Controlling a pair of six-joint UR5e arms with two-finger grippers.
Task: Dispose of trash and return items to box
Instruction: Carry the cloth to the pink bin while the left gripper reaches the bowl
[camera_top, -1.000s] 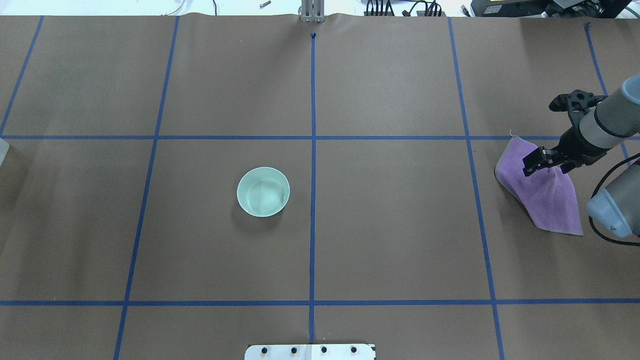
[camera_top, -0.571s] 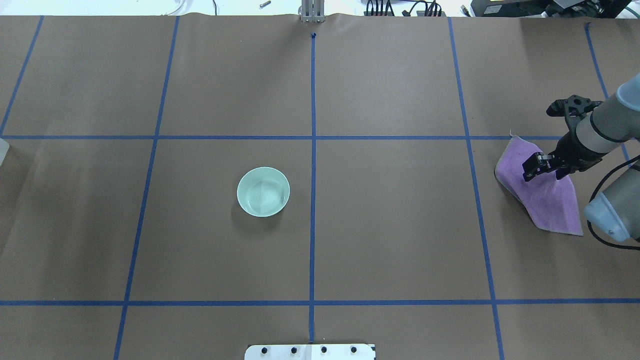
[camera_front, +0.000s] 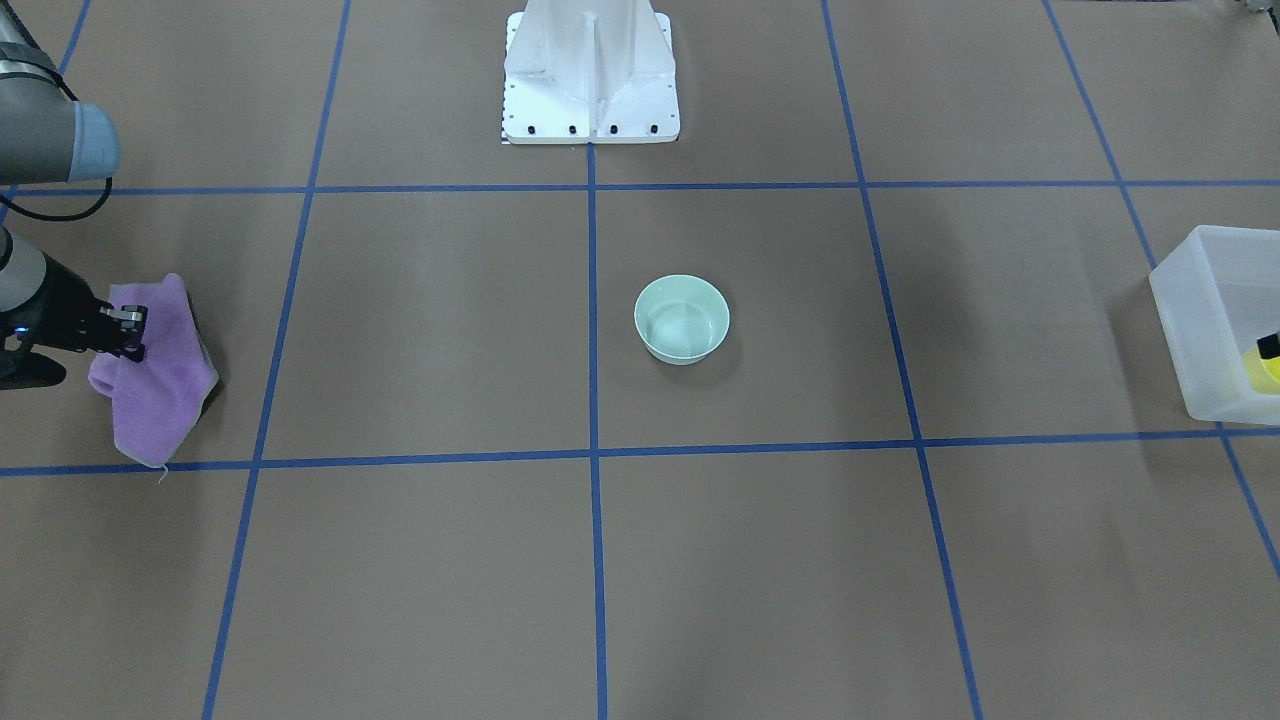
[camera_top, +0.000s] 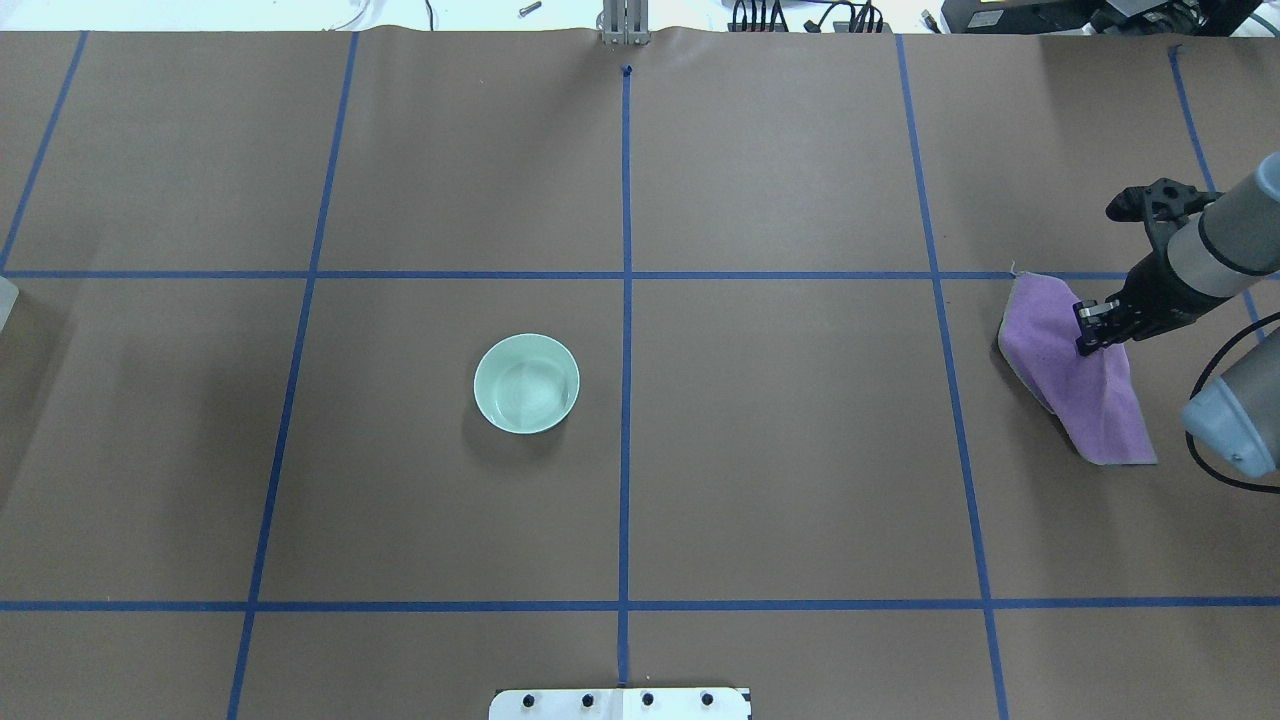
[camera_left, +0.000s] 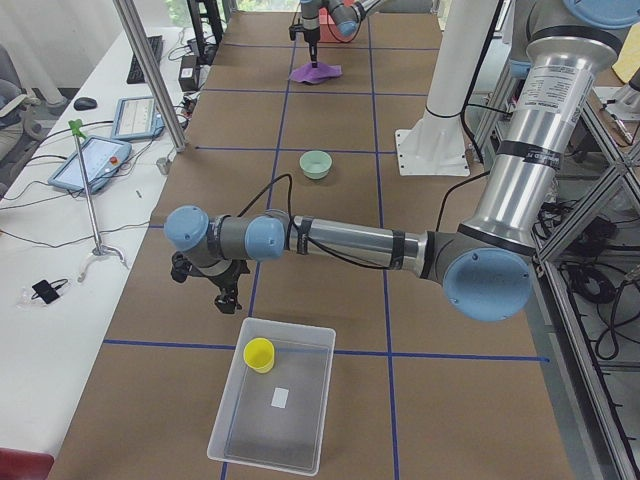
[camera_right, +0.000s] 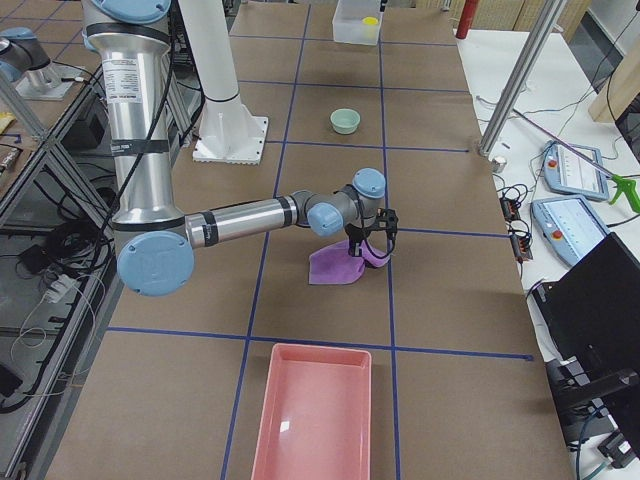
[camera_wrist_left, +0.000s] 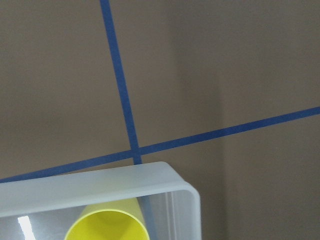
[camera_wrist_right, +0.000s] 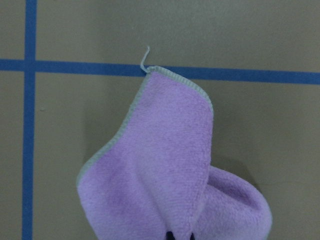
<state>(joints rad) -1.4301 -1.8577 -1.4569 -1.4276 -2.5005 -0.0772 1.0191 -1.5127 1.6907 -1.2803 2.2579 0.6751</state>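
Observation:
The pale mint-green bowl (camera_top: 526, 383) stands empty and upright near the table's middle, also in the front view (camera_front: 682, 318). The yellow cup (camera_left: 259, 354) stands in the frosted box (camera_left: 322, 400) at the table's left end; the left wrist view shows the cup (camera_wrist_left: 107, 227) behind the box rim (camera_wrist_left: 100, 182). My left gripper (camera_left: 228, 300) hovers just outside the box near the cup; I cannot tell whether it is open. My right gripper (camera_top: 1090, 330) is shut on a purple cloth (camera_top: 1100, 400) at the far right, the cloth bunched up at its fingertips (camera_wrist_right: 180, 235).
A long pink tray (camera_right: 315, 420) lies beyond the cloth at the table's right end. The robot's white base (camera_front: 590, 70) stands at the near middle edge. Blue tape lines grid the brown table.
My right gripper went down onto the purple cloth and shut on it; the cloth is now pinched and drawn narrower. The bowl has not moved.

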